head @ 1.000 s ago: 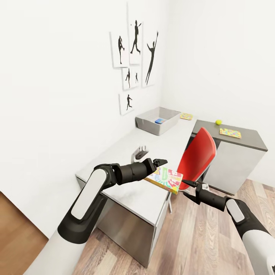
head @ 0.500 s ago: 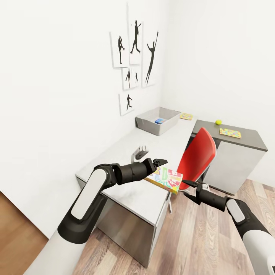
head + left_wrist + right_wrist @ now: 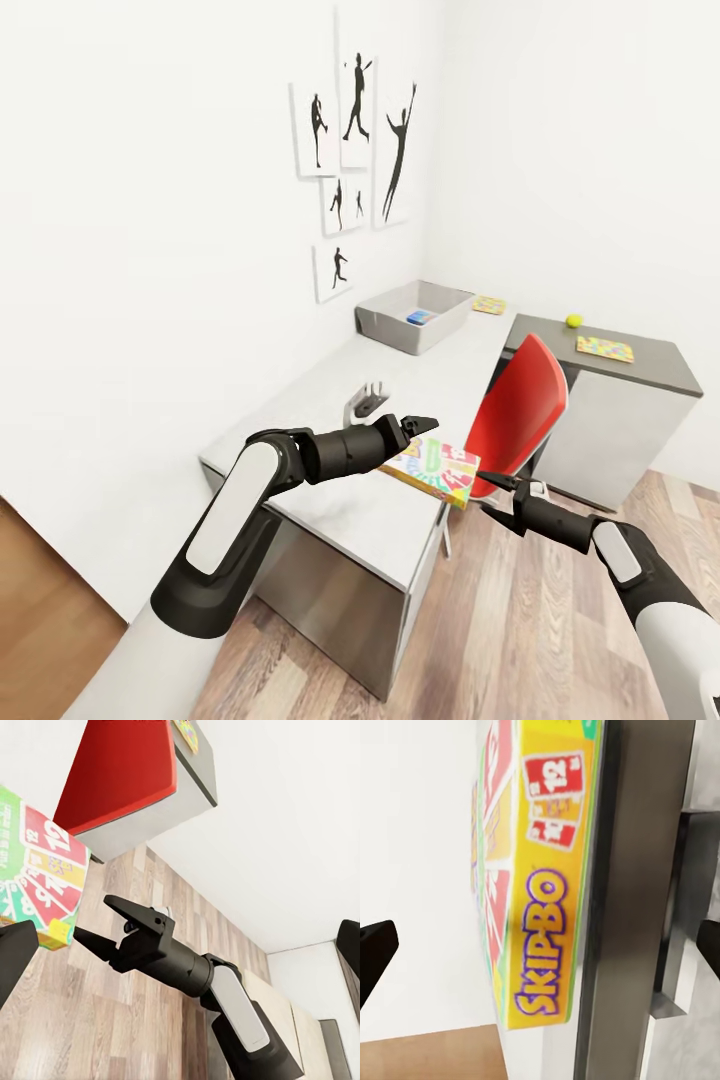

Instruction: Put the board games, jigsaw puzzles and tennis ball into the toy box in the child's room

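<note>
Head view: SKIP-BO box (image 3: 437, 469) overhanging worktop (image 3: 330, 400) near edge, probably for easy pinching, left gripper (image 3: 422, 425) just above with jaws wide open, right gripper (image 3: 493, 498) spread empty beside it, bin (image 3: 414, 315) far corner.

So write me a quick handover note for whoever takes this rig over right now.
Left gripper: open, empty, just above the Skip-Bo box.
Right gripper: open, empty, off the table's edge by the red chair.
Skip-Bo box lies on the near table edge.
Done: blue game in the toy box.
Left: Skip-Bo, two puzzles, tennis ball. Monopoly unseen.
</note>
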